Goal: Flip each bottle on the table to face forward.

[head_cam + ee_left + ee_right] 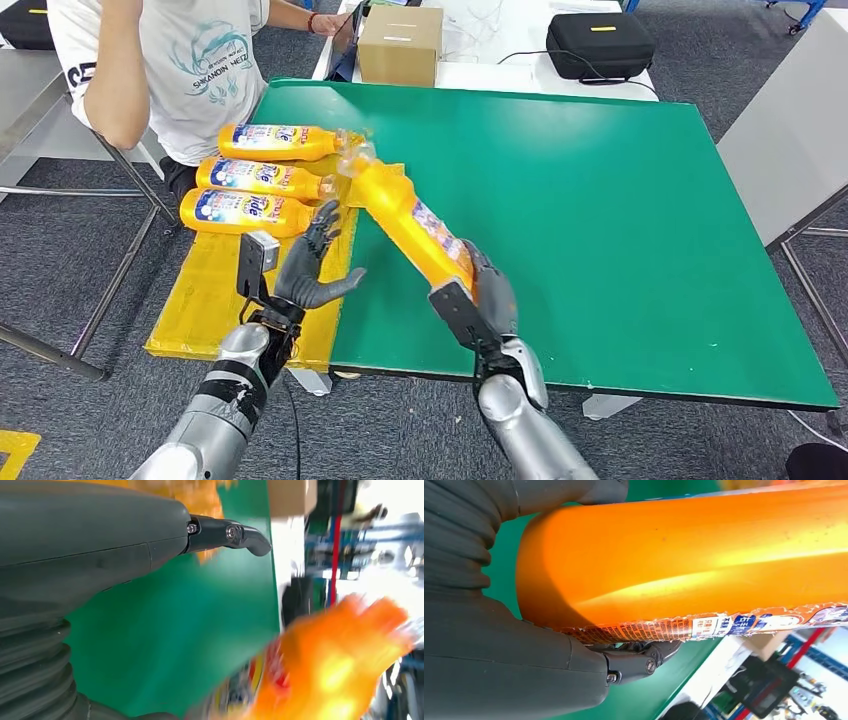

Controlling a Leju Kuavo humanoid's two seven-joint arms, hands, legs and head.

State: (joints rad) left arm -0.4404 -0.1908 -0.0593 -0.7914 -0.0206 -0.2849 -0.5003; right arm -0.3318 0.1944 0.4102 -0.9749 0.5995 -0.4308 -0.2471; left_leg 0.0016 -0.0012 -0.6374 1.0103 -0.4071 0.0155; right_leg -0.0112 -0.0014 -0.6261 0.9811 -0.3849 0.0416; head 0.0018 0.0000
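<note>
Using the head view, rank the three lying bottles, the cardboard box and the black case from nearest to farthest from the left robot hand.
From the left robot hand:
1. Nearest lying bottle, just beyond the fingers.
2. Middle lying bottle, next row.
3. Far lying bottle, beside the person.
4. Cardboard box, on the white table.
5. Black case, far right.

A person in a white printed T-shirt (180, 70) sits at the upper left of the frame. A cardboard box (400, 45) and a black case (600, 45) sit along the top edge.
</note>
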